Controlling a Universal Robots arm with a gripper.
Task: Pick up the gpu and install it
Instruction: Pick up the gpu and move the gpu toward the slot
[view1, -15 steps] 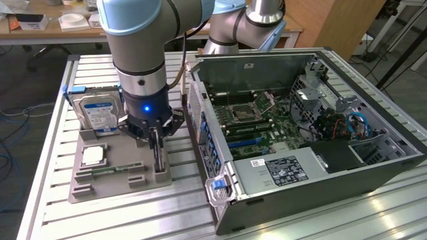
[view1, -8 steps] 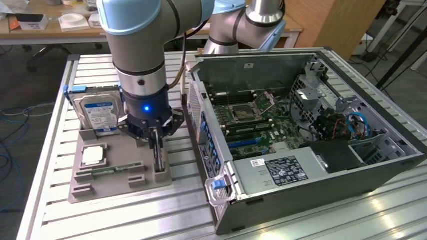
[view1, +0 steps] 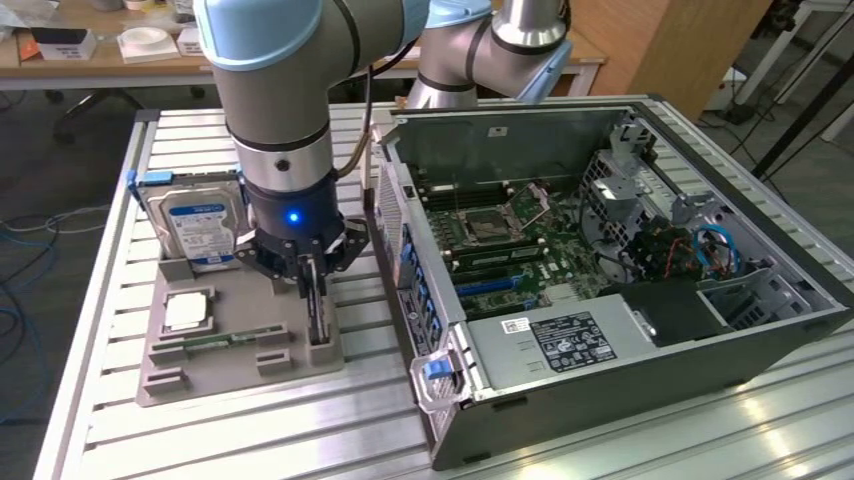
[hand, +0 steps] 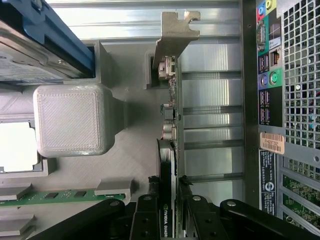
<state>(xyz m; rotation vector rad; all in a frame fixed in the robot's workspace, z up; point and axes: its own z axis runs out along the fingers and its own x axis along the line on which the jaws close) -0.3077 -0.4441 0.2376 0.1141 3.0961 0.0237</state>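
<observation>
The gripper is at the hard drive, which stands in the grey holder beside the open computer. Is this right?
No: the gripper is at the gpu, not the hard drive; the gpu stands in the grey holder beside the open computer. The wrist view shows its fingers either side of the card.

Arm tubes (view1: 274, 95): silver-grey, smooth, cylindrical
Joint caps (view1: 260, 35): pale blue, rounded
Wrist (view1: 280, 165): my lowest section, silver with black collar bands
Blue light (view1: 290, 215): one small lit dot on my black flange
Cable (view1: 358, 150): thin, run down beside my wrist
Gripper (view1: 314, 290): black, built of jointed link bars
Fingers (hand: 146, 215): black, flat, with round screw heads
</observation>
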